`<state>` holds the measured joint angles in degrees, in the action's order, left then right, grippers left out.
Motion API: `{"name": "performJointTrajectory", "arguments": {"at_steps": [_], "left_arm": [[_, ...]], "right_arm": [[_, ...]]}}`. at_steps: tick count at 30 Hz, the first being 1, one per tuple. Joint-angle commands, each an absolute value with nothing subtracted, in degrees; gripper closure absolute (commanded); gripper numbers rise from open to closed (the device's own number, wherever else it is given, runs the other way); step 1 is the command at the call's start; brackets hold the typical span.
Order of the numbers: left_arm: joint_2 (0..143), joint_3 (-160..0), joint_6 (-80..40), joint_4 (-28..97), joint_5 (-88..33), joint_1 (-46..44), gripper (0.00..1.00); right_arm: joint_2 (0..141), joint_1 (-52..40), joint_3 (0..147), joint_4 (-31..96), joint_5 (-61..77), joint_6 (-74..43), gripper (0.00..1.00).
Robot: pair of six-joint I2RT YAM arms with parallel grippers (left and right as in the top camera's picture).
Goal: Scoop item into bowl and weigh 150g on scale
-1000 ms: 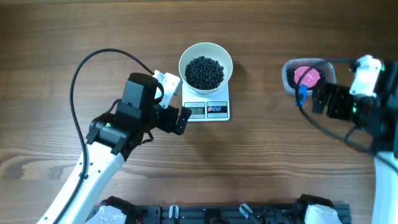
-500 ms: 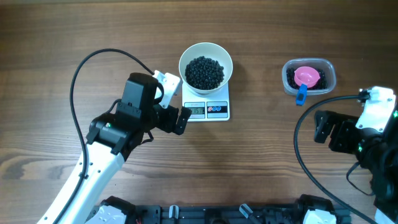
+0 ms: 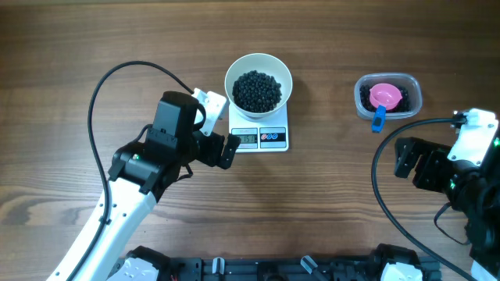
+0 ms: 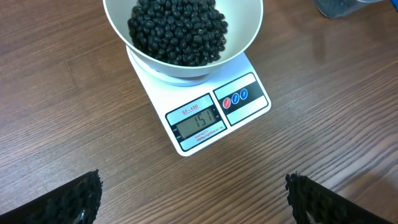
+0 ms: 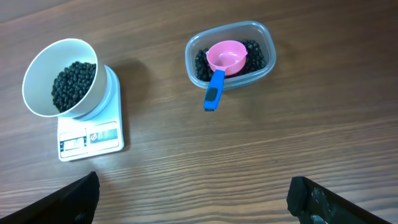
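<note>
Tiny black beans lie in the round white bowl atop the flat white digital scale, just ahead of the left pincer (jaws apart, empty); the right pincer, likewise spread, sits nearer the pink blue-handled scoop.

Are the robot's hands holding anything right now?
No. The left gripper and right gripper are both open and empty; the scoop rests in the tub.

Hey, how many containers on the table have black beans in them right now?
2. The white bowl sits on the scale near the table's middle; the clear tub, with the pink scoop in it, stands to the right. Nothing looks hidden.
</note>
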<state>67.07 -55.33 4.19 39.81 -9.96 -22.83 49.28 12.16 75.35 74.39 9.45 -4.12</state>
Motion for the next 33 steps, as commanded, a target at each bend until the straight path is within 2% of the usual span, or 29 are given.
{"name": "performJointTrajectory", "arguments": {"at_steps": [1,33], "left_arm": [[67.2,-55.1,4.3,39.7,-10.8,-23.1,0.0],[67.2,-55.1,4.3,39.7,-10.8,-23.1,0.0]], "right_arm": [[49.3,12.1,75.7,74.4,10.5,-5.1,0.01],[50.2,12.1,75.7,74.0,10.3,-4.9,0.0]]}}
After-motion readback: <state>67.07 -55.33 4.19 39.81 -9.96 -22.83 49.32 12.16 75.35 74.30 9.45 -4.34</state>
